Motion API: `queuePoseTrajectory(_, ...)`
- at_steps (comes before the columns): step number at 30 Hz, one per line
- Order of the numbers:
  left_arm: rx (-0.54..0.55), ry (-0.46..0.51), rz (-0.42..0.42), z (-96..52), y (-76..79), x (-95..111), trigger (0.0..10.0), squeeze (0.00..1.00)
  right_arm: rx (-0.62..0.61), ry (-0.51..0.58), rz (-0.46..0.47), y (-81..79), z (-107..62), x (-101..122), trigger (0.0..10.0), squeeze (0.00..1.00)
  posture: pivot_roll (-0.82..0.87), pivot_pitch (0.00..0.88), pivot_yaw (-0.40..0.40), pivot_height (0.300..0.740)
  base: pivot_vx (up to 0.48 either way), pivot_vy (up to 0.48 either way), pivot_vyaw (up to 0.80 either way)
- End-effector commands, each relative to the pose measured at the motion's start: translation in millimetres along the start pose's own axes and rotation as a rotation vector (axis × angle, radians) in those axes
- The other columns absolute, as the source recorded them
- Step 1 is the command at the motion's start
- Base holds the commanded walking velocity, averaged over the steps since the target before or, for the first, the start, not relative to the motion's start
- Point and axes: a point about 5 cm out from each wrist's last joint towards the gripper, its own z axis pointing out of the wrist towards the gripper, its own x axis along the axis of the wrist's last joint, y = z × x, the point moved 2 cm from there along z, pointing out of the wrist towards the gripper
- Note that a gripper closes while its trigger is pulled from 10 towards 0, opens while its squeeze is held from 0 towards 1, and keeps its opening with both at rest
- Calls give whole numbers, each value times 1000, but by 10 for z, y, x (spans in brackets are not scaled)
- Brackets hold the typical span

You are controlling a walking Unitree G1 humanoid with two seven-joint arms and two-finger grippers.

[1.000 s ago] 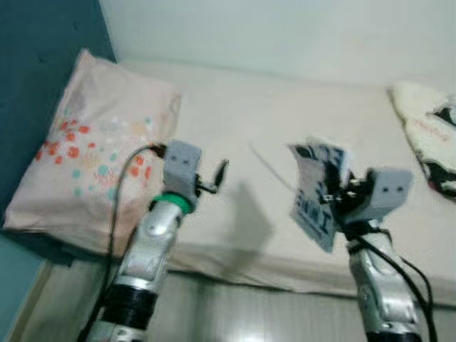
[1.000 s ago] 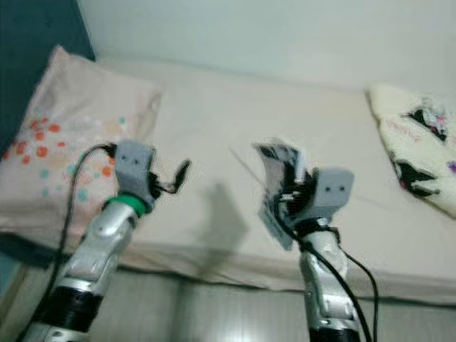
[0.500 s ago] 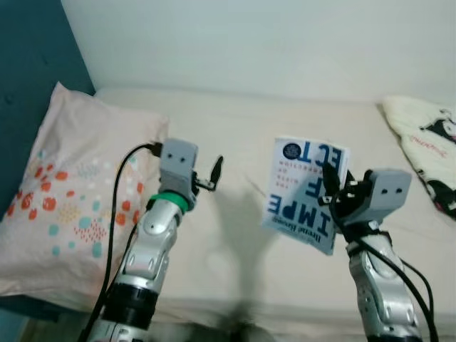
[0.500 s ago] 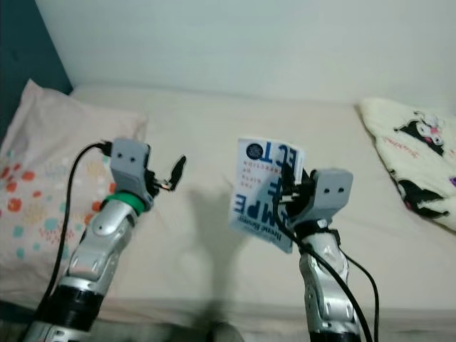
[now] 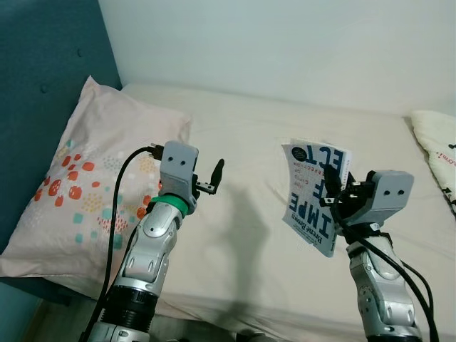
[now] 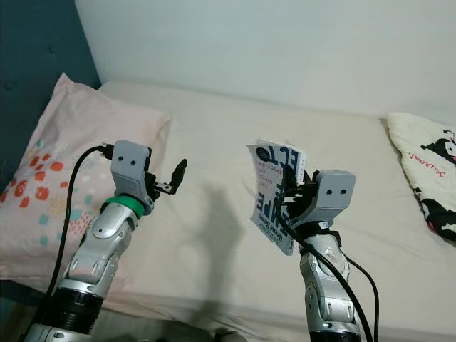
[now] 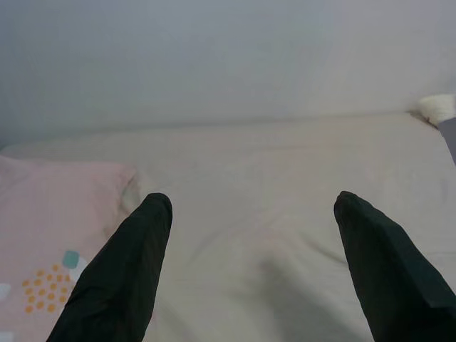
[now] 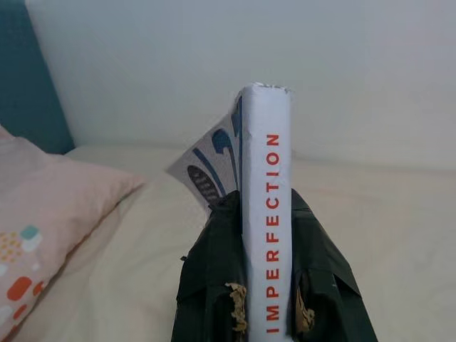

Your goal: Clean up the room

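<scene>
The book [image 5: 313, 196], a thin white paperback with blue lettering, is up in the air over the bed [image 5: 256, 142], clamped between the right gripper's [image 5: 333, 191] black fingers. At far left a teal padded headboard [image 5: 43, 78] backs a soft pink pillow [image 5: 78, 178] dotted red and teal. The left gripper [image 5: 214, 177] hovers beside it, fingers spread, gripping nothing. The sheet is cream and lightly wrinkled. At far right lies a fuzzy cream blanket [image 6: 427, 171] with cartoon prints.

pillow [image 5: 92, 178] lies on the bed [image 5: 249, 214] at the left by the headboard [image 5: 43, 85], blanket [image 6: 427, 171] far right, book [image 5: 313, 196] up between them, wall [image 5: 285, 50] behind.
</scene>
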Motion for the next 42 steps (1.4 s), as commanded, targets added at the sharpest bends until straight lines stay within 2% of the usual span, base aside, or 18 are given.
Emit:
queuePoseTrajectory(1,-17,-9,-5,-19,48,-30,10000,0,-27,2,6,54,-29,4,10000,0,-129,111,-5,740,0,0,0)
queuePoseTrajectory(9,-19,-13,-5,-17,54,-37,10000,0,-33,0,7,65,-28,0,10000,0,-129,111,-5,740,0,0,0)
queuePoseTrajectory(42,-22,-38,1,-32,63,-98,10000,0,-31,-5,15,61,-37,-8,10000,0,-128,120,-4,630,0,0,0)
